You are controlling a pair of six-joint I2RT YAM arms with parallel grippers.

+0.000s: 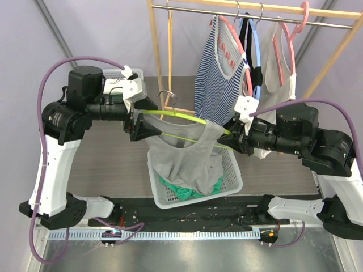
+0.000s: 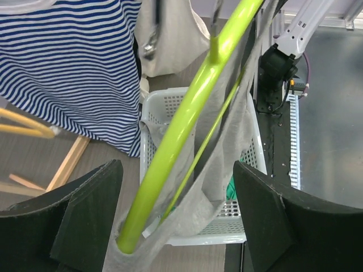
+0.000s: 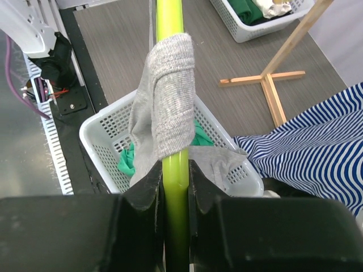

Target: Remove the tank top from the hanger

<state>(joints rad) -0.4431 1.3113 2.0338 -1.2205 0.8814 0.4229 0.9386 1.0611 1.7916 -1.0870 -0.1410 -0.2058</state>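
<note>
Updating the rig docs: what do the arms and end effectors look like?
Both arms match: white lower links, black joint housings, on the left arm and the right arm. A purple cable loops off each. The left end effector and right end effector have broad matte black fingers.

Grey tank top [image 1: 187, 161] — lime hanger [image 3: 173, 170]; white basket [image 1: 231, 173]; green fabric [image 1: 181, 191], probably.

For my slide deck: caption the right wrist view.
Right end effector clamps the lime-green hanger, gray tank top strap draped over it above a white basket.
</note>
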